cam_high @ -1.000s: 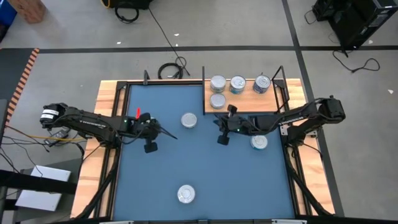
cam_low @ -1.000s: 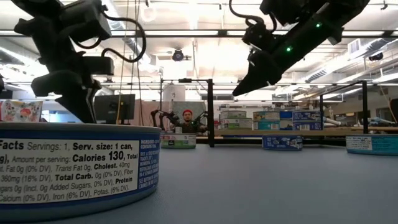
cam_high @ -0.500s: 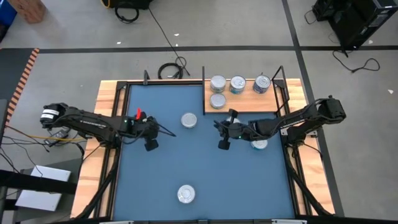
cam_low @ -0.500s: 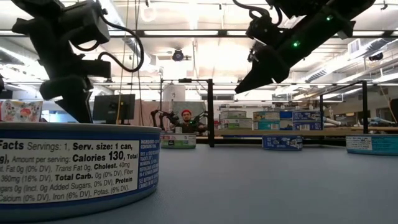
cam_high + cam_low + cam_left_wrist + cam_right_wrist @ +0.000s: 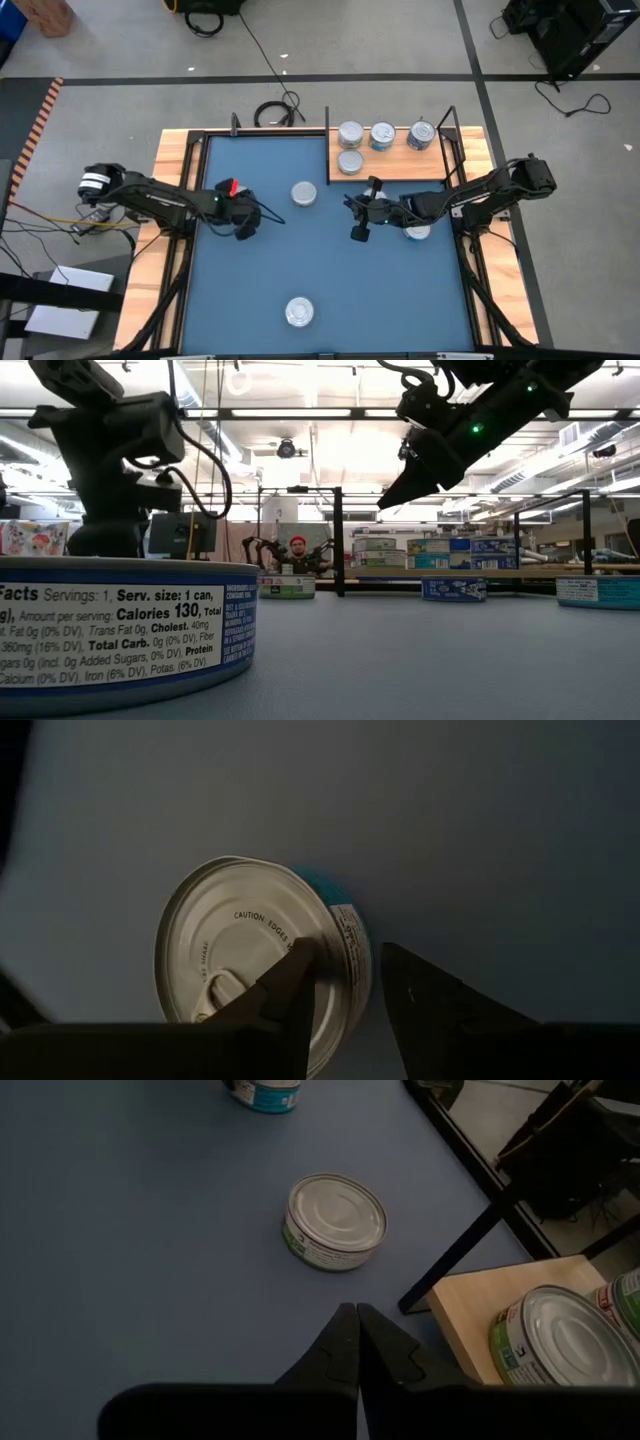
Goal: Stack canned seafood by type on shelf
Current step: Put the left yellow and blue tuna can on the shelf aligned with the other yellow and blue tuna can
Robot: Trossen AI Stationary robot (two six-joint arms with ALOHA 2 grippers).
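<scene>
Big blue mat (image 5: 330, 270) covers the table inside a wooden frame. At its 1 o'clock corner sits the flat light-brown wooden shelf board (image 5: 400, 168) with black uprights. Four short round silver-lidded tins already sit on it: three in a row along the far edge (image 5: 381, 136) and one (image 5: 349, 162) in front of the row's left end.

Five tins sit loose on the mat: one just above centre (image 5: 303, 193), beside the shelf's corner; one at 3 o'clock (image 5: 416, 229), partly under the right arm; one under the left gripper; one hidden beneath the right gripper; one at 6 o'clock near the front edge (image 5: 298, 312). The last is the huge blue-banded can filling the low view (image 5: 125, 630).

Left arm reaches in from 9 o'clock. The left gripper (image 5: 340, 990) hangs over the mat left of centre, fingers parted narrowly, holding nothing. Its wrist view shows a silver-lid, blue-sided tin (image 5: 262, 955) just past the fingertips, one finger overlapping the lid; contact cannot be confirmed.

Right arm comes in from 3 o'clock. The right gripper (image 5: 358, 1342) hovers centre-right of the mat, fingers pinched together, empty. Its wrist view shows a green-labelled tin (image 5: 335, 1220) ahead and the shelf corner beside it.

Judged step: left arm lining up a pick on a loose tin. Next move likely calls for wider fingers to straddle the rim, descent, closing, then carrying it to the matching type's stack on the shelf.
</scene>
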